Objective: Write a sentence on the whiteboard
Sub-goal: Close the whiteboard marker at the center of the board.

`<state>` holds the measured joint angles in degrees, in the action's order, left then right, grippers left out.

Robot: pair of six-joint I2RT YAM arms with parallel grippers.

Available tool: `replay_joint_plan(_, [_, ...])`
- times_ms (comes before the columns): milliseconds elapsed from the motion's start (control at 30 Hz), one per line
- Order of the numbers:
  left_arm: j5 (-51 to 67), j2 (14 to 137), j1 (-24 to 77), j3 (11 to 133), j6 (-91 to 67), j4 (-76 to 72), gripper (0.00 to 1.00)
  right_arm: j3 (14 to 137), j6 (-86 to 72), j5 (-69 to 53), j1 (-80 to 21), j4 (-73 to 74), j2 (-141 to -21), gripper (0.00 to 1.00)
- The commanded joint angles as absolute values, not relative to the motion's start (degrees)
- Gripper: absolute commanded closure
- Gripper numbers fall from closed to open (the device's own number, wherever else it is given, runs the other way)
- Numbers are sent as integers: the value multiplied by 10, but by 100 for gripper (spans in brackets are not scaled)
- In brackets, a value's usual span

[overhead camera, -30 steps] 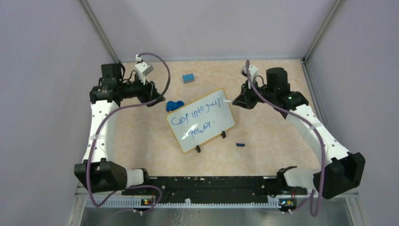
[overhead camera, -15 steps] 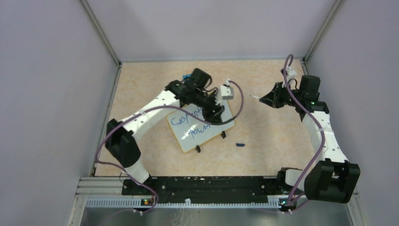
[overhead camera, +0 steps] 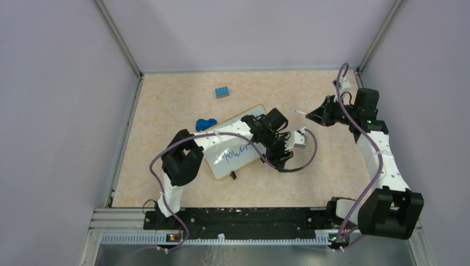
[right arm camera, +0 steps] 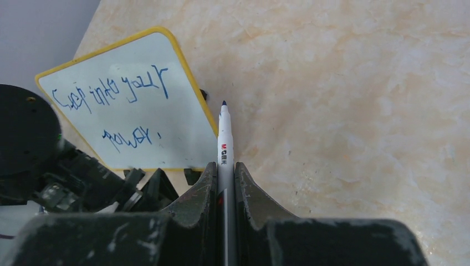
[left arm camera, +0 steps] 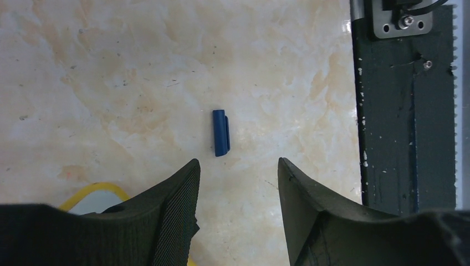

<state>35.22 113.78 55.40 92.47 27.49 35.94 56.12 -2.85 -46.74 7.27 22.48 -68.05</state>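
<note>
The whiteboard (overhead camera: pixel 233 160) lies flat mid-table, its yellow rim showing, partly covered by my left arm. The sentence (right arm camera: pixel 111 91) runs in two blue lines across it; only the lower line (overhead camera: pixel 238 151) shows in the top view. My right gripper (right arm camera: pixel 224 172) is shut on a white marker (right arm camera: pixel 224 141) with its blue tip bare, held above the table right of the board; it also shows in the top view (overhead camera: pixel 315 115). My left gripper (left arm camera: pixel 238 166) is open and empty, hovering just right of the board's near corner (left arm camera: pixel 94 191) above a blue marker cap (left arm camera: pixel 221 133); it also shows in the top view (overhead camera: pixel 279 158).
A small blue brick (overhead camera: pixel 222 92) lies at the back. A blue lump (overhead camera: pixel 206 123) lies by the board's left corner. The black base rail (left arm camera: pixel 404 111) runs along the near edge. Grey walls close in both sides.
My left arm swung from the far left, across the board, to its right side over the cap. My right arm drew back right with the marker, then held still.
</note>
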Motion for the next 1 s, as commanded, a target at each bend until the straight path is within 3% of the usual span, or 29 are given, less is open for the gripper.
replay_joint_plan(0, [356,1165,557,934,268,319,42,558,-29,-495,80,202,-679,100])
replay_joint_plan(500, [301,1240,572,926,285,290,53,549,-51,-467,80,192,-668,100])
replay_joint_plan(967, [218,1237,606,885,314,315,71,551,-42,-489,80,193,-670,100])
